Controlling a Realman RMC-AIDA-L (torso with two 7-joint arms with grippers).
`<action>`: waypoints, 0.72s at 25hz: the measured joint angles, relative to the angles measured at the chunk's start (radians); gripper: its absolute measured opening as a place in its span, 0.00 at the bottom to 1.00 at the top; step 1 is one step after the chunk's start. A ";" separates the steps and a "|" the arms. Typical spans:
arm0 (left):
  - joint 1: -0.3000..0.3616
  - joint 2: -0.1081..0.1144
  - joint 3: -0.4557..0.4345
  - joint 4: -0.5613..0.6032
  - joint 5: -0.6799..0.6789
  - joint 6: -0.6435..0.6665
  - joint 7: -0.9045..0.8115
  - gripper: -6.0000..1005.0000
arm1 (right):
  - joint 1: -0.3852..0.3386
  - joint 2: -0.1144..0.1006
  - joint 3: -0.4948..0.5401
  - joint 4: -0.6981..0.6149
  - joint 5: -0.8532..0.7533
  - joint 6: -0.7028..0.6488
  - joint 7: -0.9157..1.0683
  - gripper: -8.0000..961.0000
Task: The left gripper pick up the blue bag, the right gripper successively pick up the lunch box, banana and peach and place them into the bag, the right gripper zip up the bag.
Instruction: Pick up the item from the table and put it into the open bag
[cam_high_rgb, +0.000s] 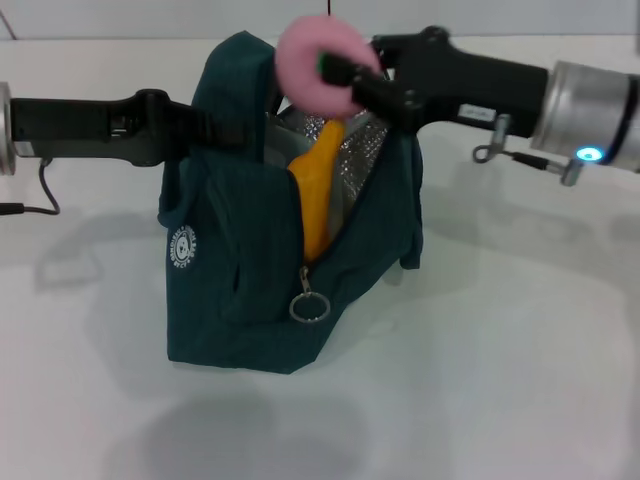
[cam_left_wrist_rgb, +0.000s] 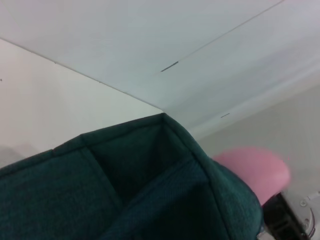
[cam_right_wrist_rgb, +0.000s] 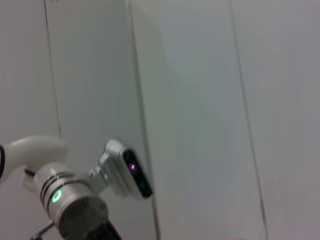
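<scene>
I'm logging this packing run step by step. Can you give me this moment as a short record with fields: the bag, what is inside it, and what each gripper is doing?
blue bag: standing on the white table, mouth open, zipper undone
left gripper: at the bag's upper edge on the robot's left side, holding it up
banana: upright inside the bag, against the foil lining
peach: held in the air above the bag's open mouth, not yet inside
right gripper: shut on the peach, over the bag
lunch box: not visible in any view

The blue bag (cam_high_rgb: 250, 290) bears a small white round logo (cam_high_rgb: 182, 248), unreadable.
</scene>
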 joint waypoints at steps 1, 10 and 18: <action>0.000 0.001 0.000 0.000 0.000 0.000 0.001 0.03 | 0.007 0.001 -0.013 0.000 0.000 0.012 0.013 0.17; -0.005 0.002 0.000 0.000 -0.006 -0.001 0.004 0.03 | 0.003 0.005 -0.024 -0.001 0.009 0.031 0.033 0.32; -0.010 0.002 0.000 0.000 -0.007 -0.002 0.005 0.03 | 0.001 0.004 -0.015 -0.002 0.017 0.031 0.033 0.58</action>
